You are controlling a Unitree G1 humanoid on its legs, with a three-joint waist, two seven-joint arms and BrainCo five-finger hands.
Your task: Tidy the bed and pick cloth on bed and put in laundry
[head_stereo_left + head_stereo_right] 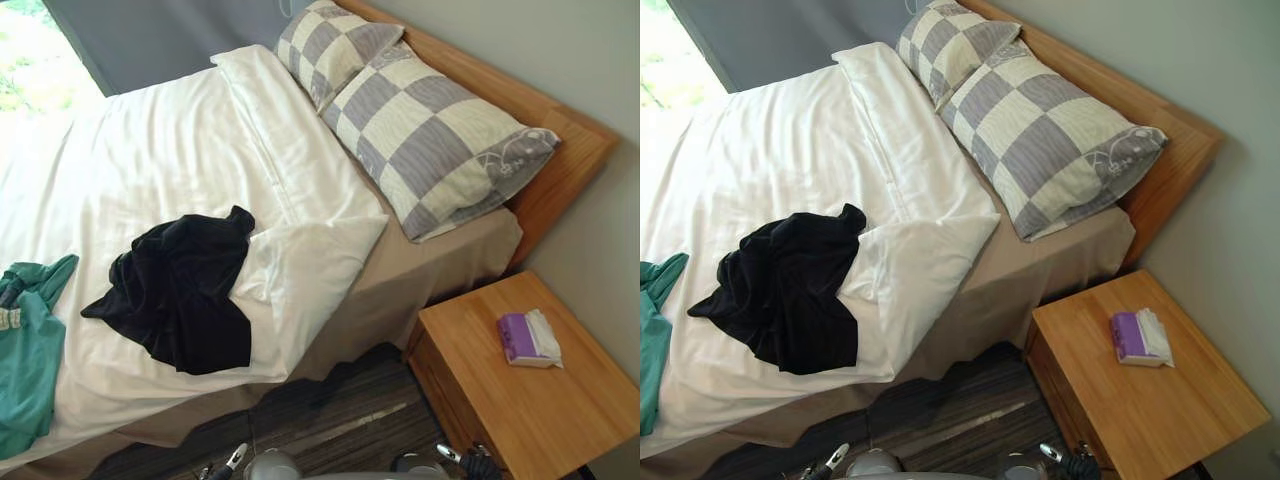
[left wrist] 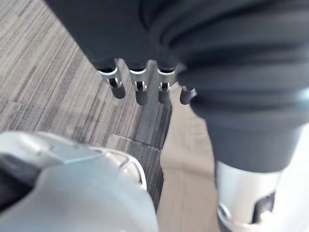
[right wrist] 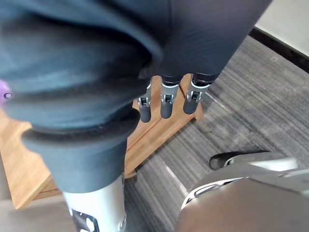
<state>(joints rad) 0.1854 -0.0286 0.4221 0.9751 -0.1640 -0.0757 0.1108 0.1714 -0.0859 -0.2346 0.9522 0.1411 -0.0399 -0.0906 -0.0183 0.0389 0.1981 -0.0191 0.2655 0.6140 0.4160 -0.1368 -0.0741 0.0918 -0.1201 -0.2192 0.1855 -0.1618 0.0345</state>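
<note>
The left hand (image 2: 141, 92) hangs down over the grey floor (image 2: 48, 72). Its fingers are straight and loose with nothing in them. The right hand (image 3: 166, 104) hangs the same way, empty too, next to the small wooden desk (image 1: 540, 420) with a purple tissue pack (image 1: 528, 338) on top. Up on the bed (image 1: 440, 260), close to its near edge, the black cloth (image 1: 175, 295) lies bunched up on the white blanket (image 1: 150, 150). It touches the blanket's flipped-over corner (image 1: 310, 260). A green cloth (image 1: 30, 350) lies near it, also by the near edge, more toward the foot of the bed. Far back, two checked pillows (image 1: 430, 140) rest by the wooden headboard (image 1: 575, 160). I think the job has not started, so the first step is to reach for the black cloth. It looks soft and floppy, so a hand should come down on the thick middle bump. It should close on the cloth only, not the blanket under it, then lift slowly so nothing drags.
</note>
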